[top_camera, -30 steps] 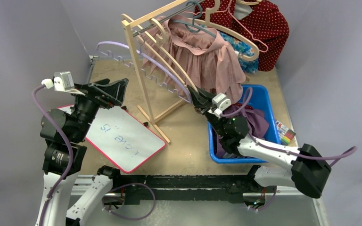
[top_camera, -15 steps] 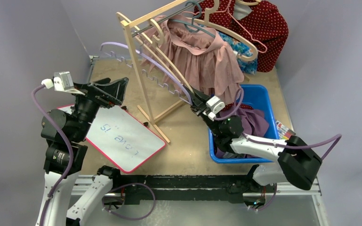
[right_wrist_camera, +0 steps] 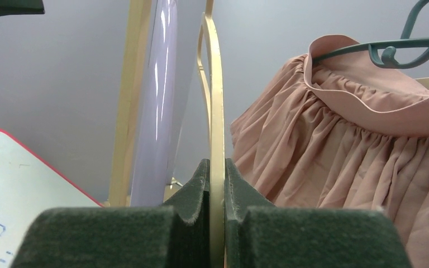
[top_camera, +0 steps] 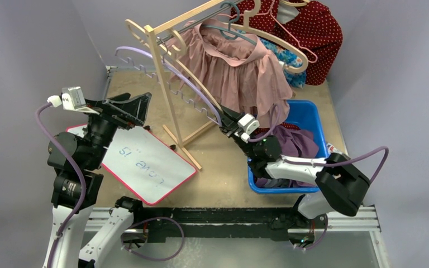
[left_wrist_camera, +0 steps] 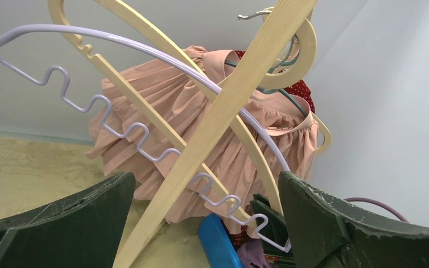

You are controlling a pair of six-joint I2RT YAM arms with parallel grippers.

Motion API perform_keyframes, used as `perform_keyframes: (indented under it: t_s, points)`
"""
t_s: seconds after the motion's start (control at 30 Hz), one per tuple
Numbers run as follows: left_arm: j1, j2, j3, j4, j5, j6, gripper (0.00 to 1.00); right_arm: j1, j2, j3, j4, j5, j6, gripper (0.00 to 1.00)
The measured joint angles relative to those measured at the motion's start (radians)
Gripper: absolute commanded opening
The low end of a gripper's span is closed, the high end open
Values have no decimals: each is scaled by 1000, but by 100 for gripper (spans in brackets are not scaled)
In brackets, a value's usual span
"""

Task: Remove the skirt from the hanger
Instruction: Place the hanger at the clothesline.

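1. The right gripper's fingers are clamped flat on the thin lower bar of a wooden hanger, one pad on each side of it.
2. Just left of that bar, the right wrist view shows a lavender wire hanger and a post of the wooden rack.
3. The pink skirt is to the right of the held bar. Its gathered waistband is draped over a teal hanger on the rack's rail, toward the far edge of the tabletop.
4. The skirt's hem hangs over the far left corner of a blue bin by the right edge, which holds purple clothing.
5. The left gripper is spread wide and grasps nothing. It is raised near the left edge and faces the rack.
6. A whiteboard lies flat toward the near left corner.
7. A red polka-dot garment sits behind the rack at the far right corner.
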Motion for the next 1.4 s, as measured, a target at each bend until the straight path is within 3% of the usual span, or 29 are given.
perform_keyframes:
  t_s: [0.13,0.27,0.63,1.13,1.4]
  points:
    - [0,0,0,1,0,0,100,0,-21,3,-34,-18,18,0]
    - [0,0,0,1,0,0,100,0,-102,24,-185,-15,48,0]
    - [0,-8,-15,5,0,0,100,0,-277,110,-613,-10,168,15]
    - [0,-12,-34,11,1,-2,100,0,-405,145,-987,11,327,68]
    - [0,-12,-37,6,0,0,100,0,-500,235,-1379,90,391,87]
